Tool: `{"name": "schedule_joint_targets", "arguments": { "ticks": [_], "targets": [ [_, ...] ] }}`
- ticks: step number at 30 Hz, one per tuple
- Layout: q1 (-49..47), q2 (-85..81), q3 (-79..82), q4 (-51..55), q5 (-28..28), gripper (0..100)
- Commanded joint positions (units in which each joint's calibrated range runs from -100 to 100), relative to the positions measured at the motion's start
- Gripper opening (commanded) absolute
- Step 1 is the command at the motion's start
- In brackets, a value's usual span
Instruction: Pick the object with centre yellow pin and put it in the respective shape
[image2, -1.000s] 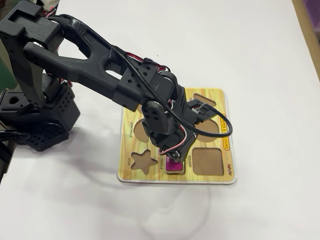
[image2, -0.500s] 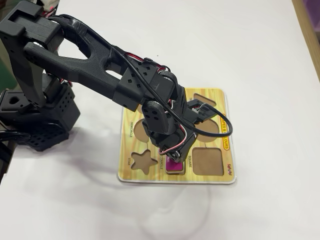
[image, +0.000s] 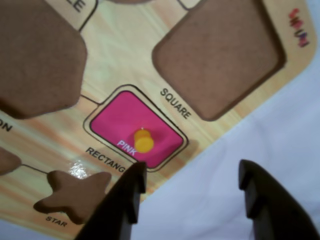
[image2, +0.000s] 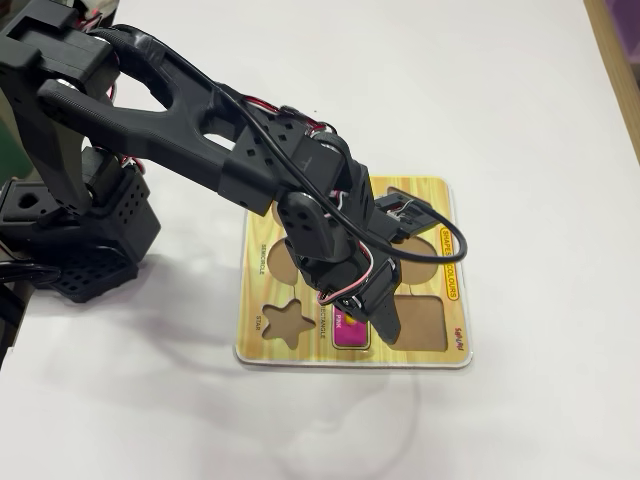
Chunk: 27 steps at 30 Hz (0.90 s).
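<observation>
The magenta-pink piece (image: 131, 127) with its yellow knob (image: 143, 141) lies flat inside the rectangular cut-out of the yellow shape board (image: 127, 55), beside the label RECTANG (image: 106, 160). My gripper (image: 192, 170) is open and empty. It hangs above the board's near edge and the white table, just off the piece. Its left finger (image: 131, 192) comes close to the piece's corner in this view. In the fixed view the gripper (image2: 380, 325) hovers over the board (image2: 428, 190), and the pink piece (image2: 348, 330) shows to the left of it.
A brown square cut-out (image: 220, 55) lies right of the piece and a star cut-out (image: 75, 192) left of it; both are empty. In the fixed view the arm's black base (image2: 80, 230) stands left of the board. White table (image2: 520, 120) surrounds the board.
The gripper was down on the pink piece; now it has lifted off, stands open, and has swung a little right. The piece stays in the cut-out.
</observation>
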Motion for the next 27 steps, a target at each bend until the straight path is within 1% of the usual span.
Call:
{"name": "schedule_joint_targets", "arguments": {
  "ticks": [1,8,10,13,16,27],
  "targets": [
    [-0.9,-4.9,-0.2,-0.3,-0.3,22],
    [-0.9,-11.4,7.6,-0.4,-0.3,22],
    [-0.9,-13.8,10.3,-0.4,-2.4,22],
    [-0.9,-17.1,14.3,-0.4,-7.7,22],
    [-2.0,-20.4,17.9,-0.4,-11.5,22],
    [-5.7,-32.3,24.5,-0.4,-21.9,22]
  ]
}}
